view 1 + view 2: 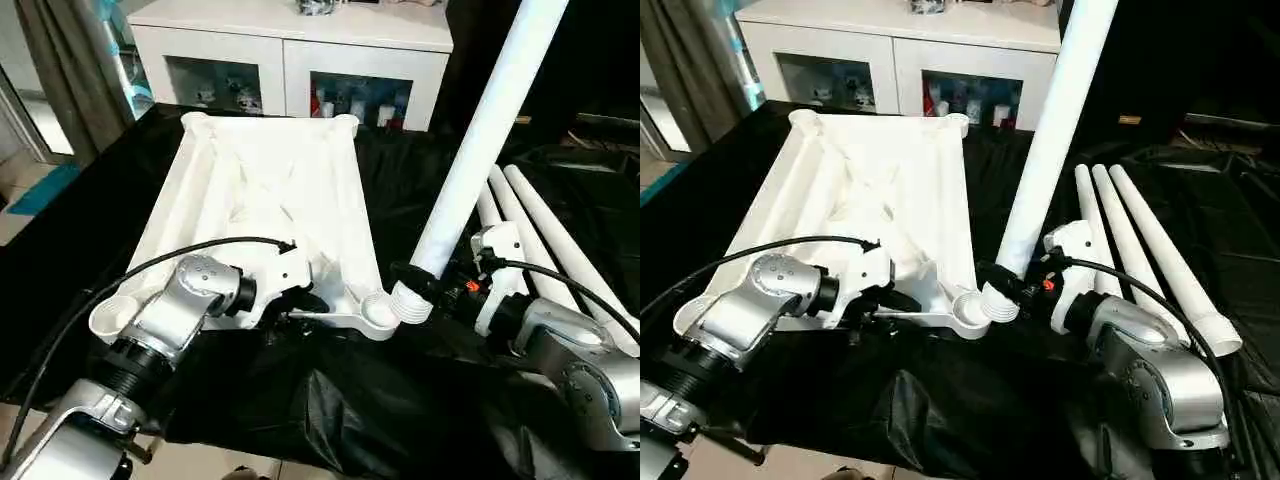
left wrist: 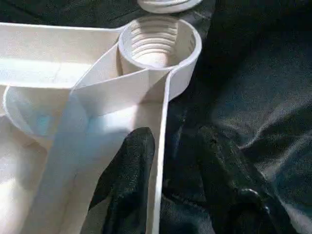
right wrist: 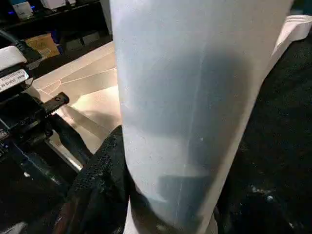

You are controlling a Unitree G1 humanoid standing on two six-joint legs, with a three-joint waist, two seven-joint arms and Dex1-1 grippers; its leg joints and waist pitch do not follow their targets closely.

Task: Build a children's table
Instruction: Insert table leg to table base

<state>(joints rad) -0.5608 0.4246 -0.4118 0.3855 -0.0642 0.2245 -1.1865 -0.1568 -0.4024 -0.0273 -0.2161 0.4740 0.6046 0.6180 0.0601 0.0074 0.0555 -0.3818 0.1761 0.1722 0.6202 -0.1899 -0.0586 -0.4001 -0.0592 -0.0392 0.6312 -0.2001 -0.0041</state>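
Left eye view puts my left gripper at the near edge of the table top, which lies upside down on the black-covered surface, ribs up. In my left wrist view one finger sits inside the rim wall and the other outside it, so the gripper straddles the edge, though I cannot tell whether it is clamped tight yet. Just past it is the near right corner socket, open and threaded inside. To the right, my right gripper pinches a long white leg near its threaded end; the leg leans up and away, its end just beside the socket, not yet in it. I judge this the first leg going in: next I must steady the top, bring the leg upright over the socket, seat it and turn it. Three more legs lie side by side further right. All parts are plain white plastic, with round sockets at the corners.
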